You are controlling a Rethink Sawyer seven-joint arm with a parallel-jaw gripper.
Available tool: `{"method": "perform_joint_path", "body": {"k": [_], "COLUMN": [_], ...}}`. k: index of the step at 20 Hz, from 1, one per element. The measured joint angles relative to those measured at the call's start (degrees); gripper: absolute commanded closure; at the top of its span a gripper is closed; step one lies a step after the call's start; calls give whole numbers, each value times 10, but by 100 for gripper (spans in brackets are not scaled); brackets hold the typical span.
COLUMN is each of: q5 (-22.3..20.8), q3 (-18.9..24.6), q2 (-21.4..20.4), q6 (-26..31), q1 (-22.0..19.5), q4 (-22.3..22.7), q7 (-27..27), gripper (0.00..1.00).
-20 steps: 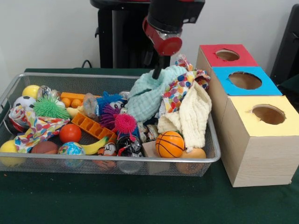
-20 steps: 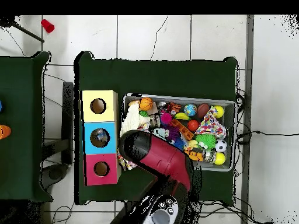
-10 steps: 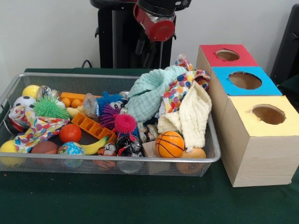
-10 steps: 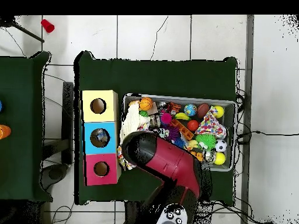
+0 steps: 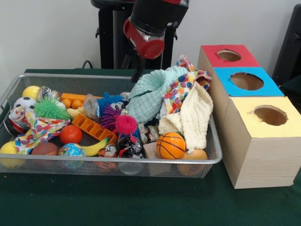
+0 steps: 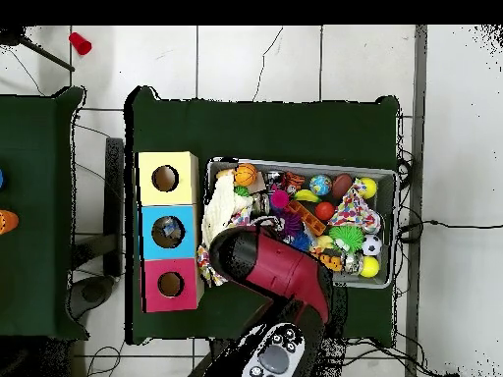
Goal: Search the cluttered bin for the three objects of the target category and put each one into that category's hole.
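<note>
In the blue-topped wooden box's hole, one item lodged; wire mesh bin still full; black gripper, finger state indiscernible, empty above cloths.

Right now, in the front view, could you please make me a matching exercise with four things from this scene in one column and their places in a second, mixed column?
Things:
1. basketball
2. yellow box
3. red box
4. green spiky ball

Places:
A. farthest in the row of three boxes
B. at the bin's front wall, below the cream cloth
C. nearest in the row of three boxes
D. in the left part of the bin, by the soccer ball

Pairs: 1-B, 2-C, 3-A, 4-D
</note>
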Motion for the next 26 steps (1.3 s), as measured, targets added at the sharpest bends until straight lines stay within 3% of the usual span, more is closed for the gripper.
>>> {"method": "perform_joint_path", "body": {"k": [12, 21, 26], "q5": [0, 14, 28], "q3": [-67, -72, -72], "q2": [131, 176, 180], "q6": [-80, -131, -145], "q1": [19, 12, 11], "q4": [-1, -1, -1], "q7": [0, 0, 0], "gripper": [0, 0, 0]}}
